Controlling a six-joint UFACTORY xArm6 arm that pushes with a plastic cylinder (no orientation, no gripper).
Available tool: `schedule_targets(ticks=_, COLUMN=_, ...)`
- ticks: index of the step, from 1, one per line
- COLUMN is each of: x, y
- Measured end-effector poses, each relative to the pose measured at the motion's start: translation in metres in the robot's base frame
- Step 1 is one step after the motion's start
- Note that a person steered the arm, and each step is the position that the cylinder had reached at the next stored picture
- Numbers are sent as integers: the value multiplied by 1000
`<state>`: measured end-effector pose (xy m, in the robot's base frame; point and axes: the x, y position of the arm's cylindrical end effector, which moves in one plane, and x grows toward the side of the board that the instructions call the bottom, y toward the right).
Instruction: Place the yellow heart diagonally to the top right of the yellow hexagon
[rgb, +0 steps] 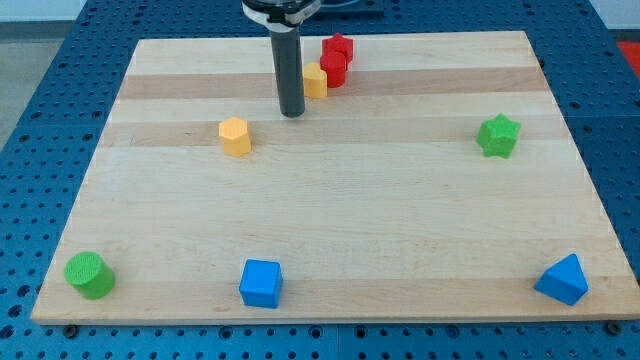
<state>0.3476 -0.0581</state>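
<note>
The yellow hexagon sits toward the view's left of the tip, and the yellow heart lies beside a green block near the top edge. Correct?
Not quite. In the camera view the yellow heart lies beside red blocks, not green. The yellow hexagon does sit left of my tip.

at the board (350, 200)'s twelve o'clock edge: my tip (292, 113), yellow heart (317, 82) just beside it at two o'clock, then nearer red block (333, 69) and farther red block (338, 47) touching on that bearing. yellow hexagon (235, 136) near the tip at eight o'clock, green star (498, 135) well apart at three. along the six o'clock edge: green cylinder (89, 274) at seven, blue cube (261, 283) at six, other blue block (562, 279) at five.
</note>
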Motion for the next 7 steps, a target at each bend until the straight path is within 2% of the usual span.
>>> schedule_targets(ticks=1, x=-1, y=16)
schedule_targets(ticks=3, x=-37, y=34)
schedule_targets(ticks=7, x=-60, y=0)
